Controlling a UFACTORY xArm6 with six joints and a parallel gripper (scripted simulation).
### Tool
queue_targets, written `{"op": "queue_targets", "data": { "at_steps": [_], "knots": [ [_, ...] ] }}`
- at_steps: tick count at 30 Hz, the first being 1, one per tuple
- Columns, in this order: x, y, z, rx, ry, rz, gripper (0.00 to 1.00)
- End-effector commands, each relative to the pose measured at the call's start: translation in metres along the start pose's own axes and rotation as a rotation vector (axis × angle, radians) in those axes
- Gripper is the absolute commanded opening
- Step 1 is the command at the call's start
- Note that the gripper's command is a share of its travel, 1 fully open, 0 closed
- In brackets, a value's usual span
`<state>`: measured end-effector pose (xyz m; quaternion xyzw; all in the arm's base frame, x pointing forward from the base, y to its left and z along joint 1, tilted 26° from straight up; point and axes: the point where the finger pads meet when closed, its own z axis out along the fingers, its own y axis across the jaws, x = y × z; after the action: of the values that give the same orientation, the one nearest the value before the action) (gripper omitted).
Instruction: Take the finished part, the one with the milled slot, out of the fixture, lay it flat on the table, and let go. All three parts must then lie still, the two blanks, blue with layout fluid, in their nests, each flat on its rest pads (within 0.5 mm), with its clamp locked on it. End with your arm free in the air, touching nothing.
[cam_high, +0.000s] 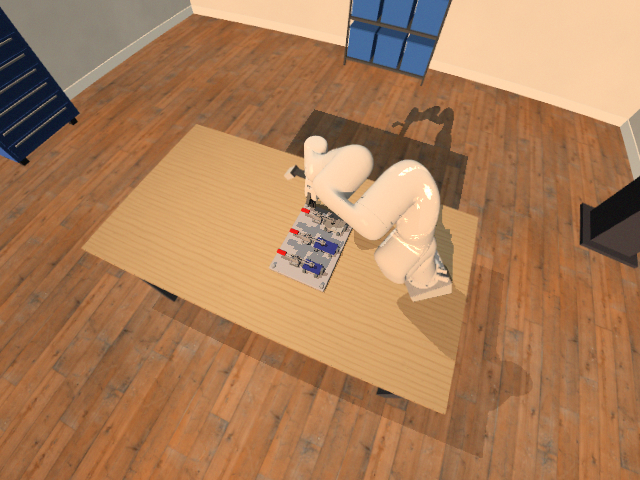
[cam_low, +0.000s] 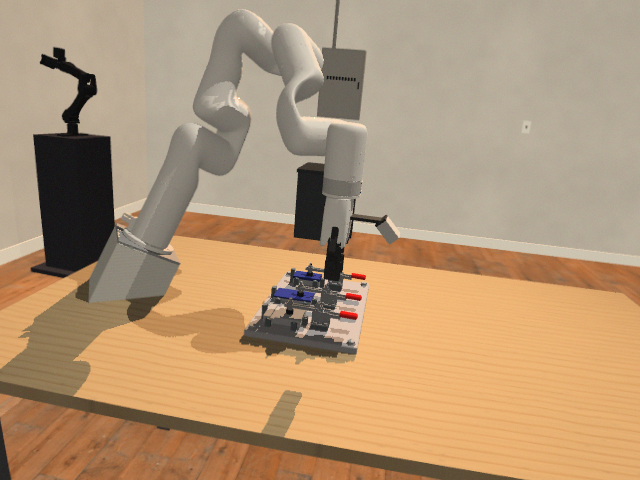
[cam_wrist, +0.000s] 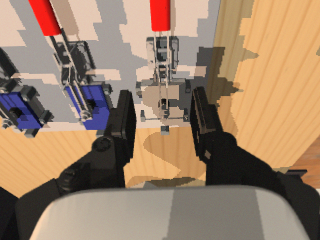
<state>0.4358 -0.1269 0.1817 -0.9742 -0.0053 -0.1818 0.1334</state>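
The fixture plate (cam_high: 288, 271) (cam_low: 352, 333) (cam_wrist: 195, 15) holds three nests. The finished part (cam_high: 336, 223) (cam_low: 279, 313) (cam_wrist: 150, 102), bare metal, sits in the end nest; its slot cannot be made out. The clamp arm reaches over it, its red handle (cam_high: 305, 210) (cam_low: 348, 315) (cam_wrist: 160, 15) lying outward. The middle blue blank (cam_high: 326, 245) (cam_low: 289, 295) (cam_wrist: 98, 117) and far blue blank (cam_high: 312, 267) (cam_low: 308, 275) (cam_wrist: 25, 112) sit in their nests under clamp arms; locking cannot be confirmed. My gripper (cam_high: 311, 202) (cam_low: 333, 279) (cam_wrist: 162, 103) is partly open and empty above the fixture, fingertips on either side of the finished part in the wrist view.
The other red handles, the middle one (cam_high: 294, 231) (cam_low: 353, 297) (cam_wrist: 45, 17) and the far one (cam_high: 281, 252) (cam_low: 358, 276), lie in line with the first. Locating pins and clamp bodies stand up around the parts. The wooden table (cam_high: 206, 206) (cam_low: 465, 361) (cam_wrist: 270, 75) extends around the fixture.
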Motion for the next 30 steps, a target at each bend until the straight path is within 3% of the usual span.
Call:
{"op": "queue_targets", "data": {
  "at_steps": [1,7,18,30],
  "knots": [
    [0.022,0.001,-0.001,-0.001,0.001,-0.001,0.47],
    [0.037,0.001,-0.001,-0.001,0.001,-0.001,0.47],
    [0.039,0.001,0.001,-0.001,0.001,-0.001,0.47],
    [0.039,0.001,0.028,-0.001,0.001,-0.001,0.47]
  ]
}}
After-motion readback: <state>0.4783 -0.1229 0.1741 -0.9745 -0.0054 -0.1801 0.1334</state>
